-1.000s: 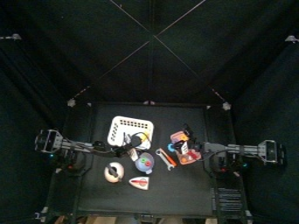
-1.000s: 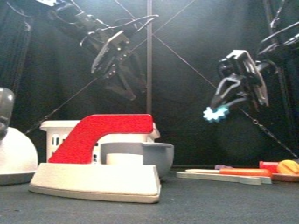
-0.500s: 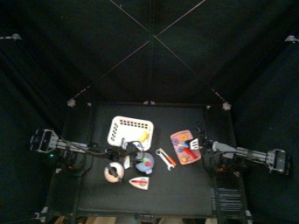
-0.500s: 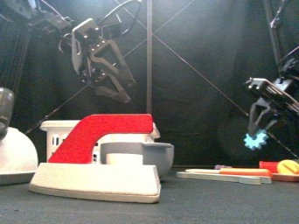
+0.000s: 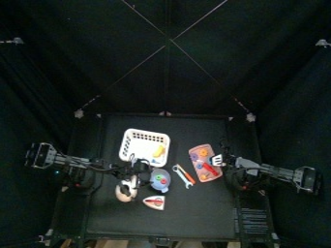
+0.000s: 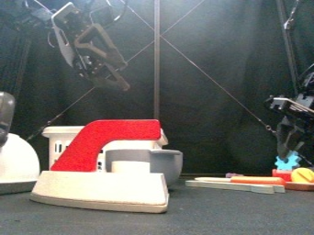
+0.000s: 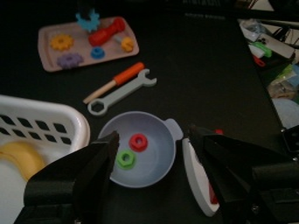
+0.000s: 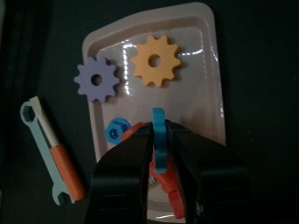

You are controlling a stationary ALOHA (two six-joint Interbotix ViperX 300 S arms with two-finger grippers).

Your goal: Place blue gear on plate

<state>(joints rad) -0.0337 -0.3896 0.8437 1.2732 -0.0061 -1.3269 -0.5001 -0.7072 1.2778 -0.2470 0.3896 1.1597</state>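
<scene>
Between the right gripper's [image 8: 156, 144] two black jaws — closed down to a slit — sits the small bright-blue plastic gear [image 8: 158, 133], seen edge-on in the right wrist view. It hangs directly above the pale pink rectangular tray [image 8: 198, 52], the plate of the task, near the worktop's right edge. In the front view the gear [image 6: 300, 173] shows as a blue toothed shape low under the right gripper [image 6: 295, 163], close over the tray [image 6: 233, 183]; whether it touches the tray cannot be told. On the tray lie a flat purple gear [image 8: 98, 77] and a flat orange gear [image 8: 158, 59] side by side, and a small blue ring-shaped piece [image 8: 114, 132] beside the jaws, with a red part partly hidden under them. Just off the tray, on the black tabletop [image 8: 35, 52], lies a grey toy wrench alongside a toy screwdriver with an orange handle [image 8: 54, 147].

Towards the left edge, the left gripper [image 7: 181, 149] hovers with its jaws spread wide and nothing between them, over a round lilac bowl [image 7: 152, 131] holding a red ring [image 7: 138, 141] and a green ring [image 7: 124, 158]. A white slotted plastic basket [image 7: 35, 131] stands beside the bowl — something yellow [image 7: 17, 162] lies inside it. From the front, the left gripper [image 6: 92, 55] hangs high.
</scene>
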